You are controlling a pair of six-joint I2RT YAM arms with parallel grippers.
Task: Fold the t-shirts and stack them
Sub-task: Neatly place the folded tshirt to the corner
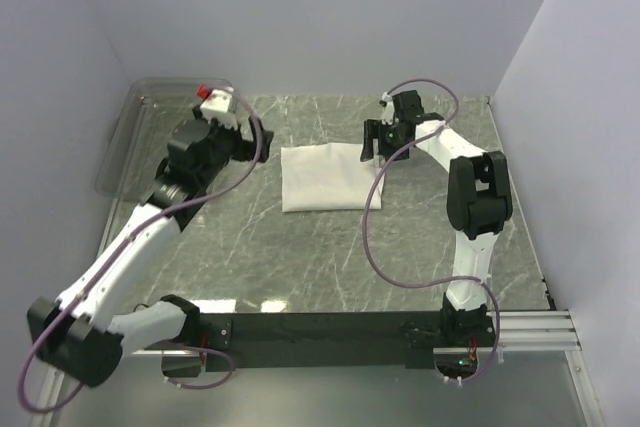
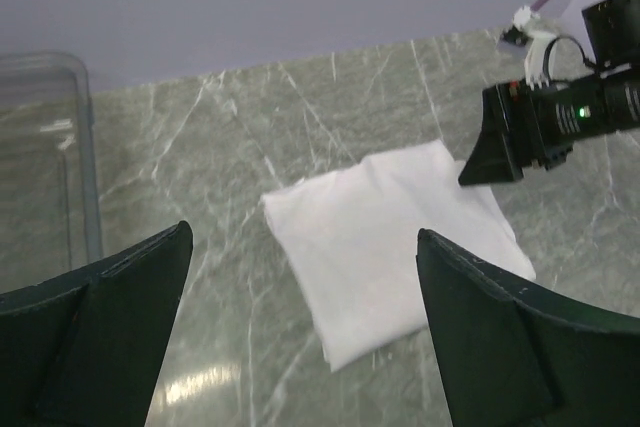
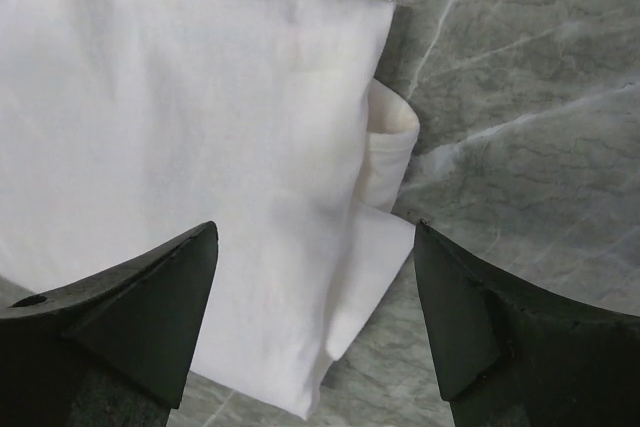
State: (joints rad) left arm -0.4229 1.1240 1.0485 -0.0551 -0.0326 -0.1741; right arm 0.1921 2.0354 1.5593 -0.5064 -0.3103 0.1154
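Evidently a fold just laid: both sets of jaws stand spread, holding nothing.
Right of the clear bin (image 1: 130,137) and well apart from it, the t-shirt (image 1: 322,178) lies on the bench (image 1: 300,257) as a flat white rectangle. The left gripper (image 1: 248,135) hovers between bin and shirt; the right gripper (image 3: 315,235) hangs over the shirt's edge farthest from the bin, where an inner layer (image 3: 392,147) pokes out. Tucking that layer flush first would likely make the stack neater.
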